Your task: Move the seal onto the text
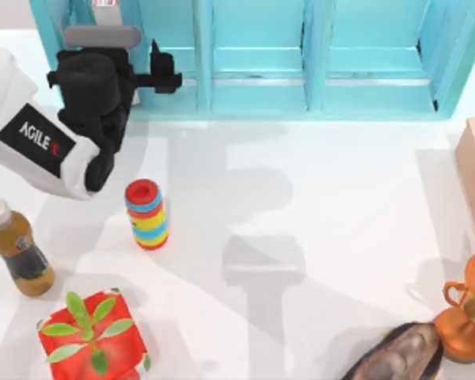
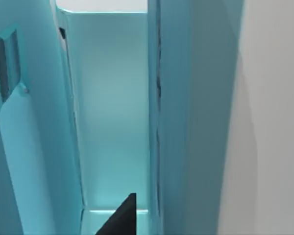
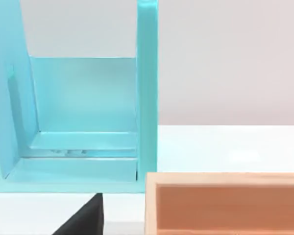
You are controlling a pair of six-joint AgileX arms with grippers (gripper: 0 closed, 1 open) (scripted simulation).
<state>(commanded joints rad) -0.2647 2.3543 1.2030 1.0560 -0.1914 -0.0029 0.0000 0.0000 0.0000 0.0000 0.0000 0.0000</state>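
Your left end effector [image 1: 163,71], grip unreadable, faces the teal shelf [image 1: 257,55] at the bench's [image 1: 317,206] eleven o'clock; I cannot tell where the seal and the text lie, so find both before reaching.

My left gripper [image 1: 160,70] sits at the shelf unit [image 1: 253,55] behind; ring stack [image 1: 146,214] mid-left, trophy [image 1: 467,313] perhaps touching the lump [image 1: 400,356] front-right.

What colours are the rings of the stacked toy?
Red, blue and yellow rings, best in the top view.
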